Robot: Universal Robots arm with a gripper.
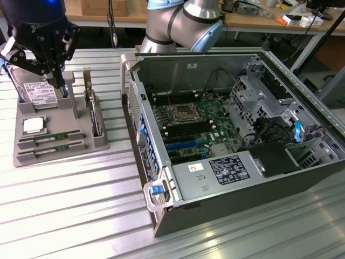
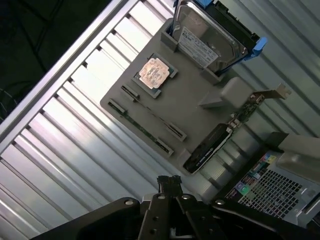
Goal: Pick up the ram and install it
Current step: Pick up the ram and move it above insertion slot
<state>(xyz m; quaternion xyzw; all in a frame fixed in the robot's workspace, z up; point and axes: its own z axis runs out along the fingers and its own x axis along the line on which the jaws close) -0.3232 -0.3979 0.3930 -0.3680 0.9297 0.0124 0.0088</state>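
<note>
Ribbed metal table (image 1: pixel 64 205); grey plastic tray (image 1: pixel 59 158) holds thin green ram (image 1: pixel 52 138); claw (image 1: pixel 57 82) clenched above.

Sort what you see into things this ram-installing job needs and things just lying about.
Job: ram, gripper, open computer case with its motherboard.
Lying about: hard drive, processor chip, expansion card.

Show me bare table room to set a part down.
Widest bare table: on the camera side of the parts tray, to the exterior view's left of the computer case. Narrow strip between tray and case. Crowded: tray slots, the hand hovering above the hard drive.
</note>
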